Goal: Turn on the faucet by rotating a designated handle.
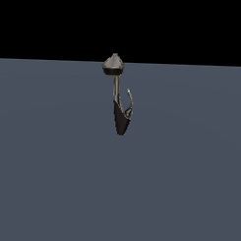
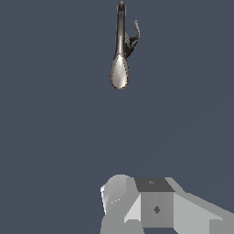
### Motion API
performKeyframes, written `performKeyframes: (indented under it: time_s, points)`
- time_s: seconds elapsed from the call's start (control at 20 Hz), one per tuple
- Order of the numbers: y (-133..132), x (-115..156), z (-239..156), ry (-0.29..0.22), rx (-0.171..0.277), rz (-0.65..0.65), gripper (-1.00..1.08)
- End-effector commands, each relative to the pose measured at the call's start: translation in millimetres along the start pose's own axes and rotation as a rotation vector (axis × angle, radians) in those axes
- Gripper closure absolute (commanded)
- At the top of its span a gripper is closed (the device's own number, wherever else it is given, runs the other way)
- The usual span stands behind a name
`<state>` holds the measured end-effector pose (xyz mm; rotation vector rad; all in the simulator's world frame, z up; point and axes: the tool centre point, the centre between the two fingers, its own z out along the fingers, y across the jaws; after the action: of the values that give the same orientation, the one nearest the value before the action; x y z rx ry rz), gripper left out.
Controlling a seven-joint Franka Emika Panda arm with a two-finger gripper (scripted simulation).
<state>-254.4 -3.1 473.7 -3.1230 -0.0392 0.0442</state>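
The faucet (image 1: 120, 117) stands alone on the blue-grey floor, with a grey cone-shaped cap (image 1: 113, 64) on a thin grey stem (image 1: 116, 87) and a black body tapering to a point. The handle (image 1: 129, 100) is a thin curved silvery wire branching from the body toward the exterior view's right. The wrist view shows the faucet (image 2: 119, 68) far off, with its handle (image 2: 136, 31) beside the stem. Pale grey blocky parts of my own arm or gripper (image 2: 155, 208) fill that view's edge, well apart from the faucet. No fingers show clearly, and the exterior view shows no gripper.
A flat blue-grey floor (image 1: 189, 184) spreads around the faucet, with a black background behind it. No other objects show.
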Motion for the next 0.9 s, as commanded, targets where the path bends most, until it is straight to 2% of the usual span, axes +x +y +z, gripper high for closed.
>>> performKeyframes:
  time_s: [0.0,0.4,0.85]
  points:
    - [0,0,0,0.000,0.000,0.000,1.08]
    - [11,1,-4,0.013,0.044,0.019,1.08]
    - [10,7,-4,0.007,0.059,0.041,1.08]
